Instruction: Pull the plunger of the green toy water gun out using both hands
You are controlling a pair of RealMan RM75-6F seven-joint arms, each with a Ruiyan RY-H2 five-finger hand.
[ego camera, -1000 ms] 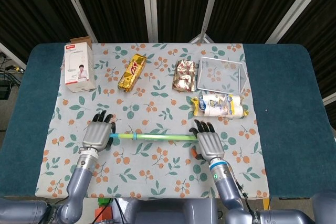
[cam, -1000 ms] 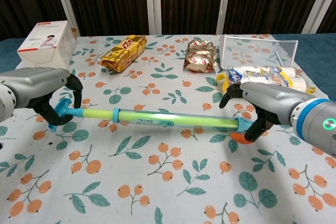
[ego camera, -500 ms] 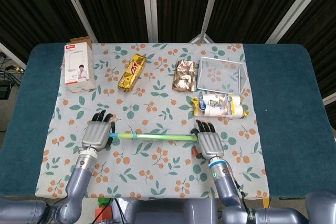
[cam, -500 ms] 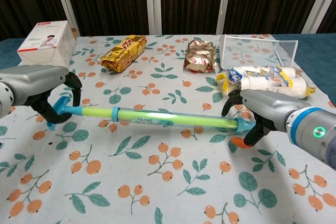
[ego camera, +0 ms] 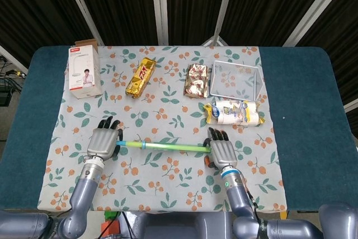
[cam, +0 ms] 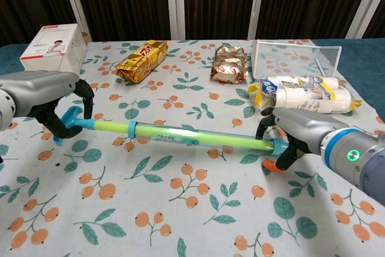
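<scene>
The green toy water gun (cam: 192,138) (ego camera: 168,146) is held level above the floral cloth, across the front of the table. Its thin plunger rod (cam: 111,127) sticks out to the left of a blue collar and ends in a blue handle (cam: 69,120). My left hand (cam: 45,97) (ego camera: 104,141) grips that handle. My right hand (cam: 298,127) (ego camera: 222,151) grips the barrel's right end by the blue cap and orange tip (cam: 275,165).
At the back of the floral cloth (ego camera: 168,121) stand a white box (ego camera: 85,70), a gold snack pack (ego camera: 140,76), a brown snack pack (ego camera: 197,80) and a wire basket (ego camera: 236,79). A pack of cups (cam: 307,93) lies just behind my right hand.
The plunger handle has stayed in place with my left hand, and no more rod shows. My right hand and the barrel end have come down slightly.
</scene>
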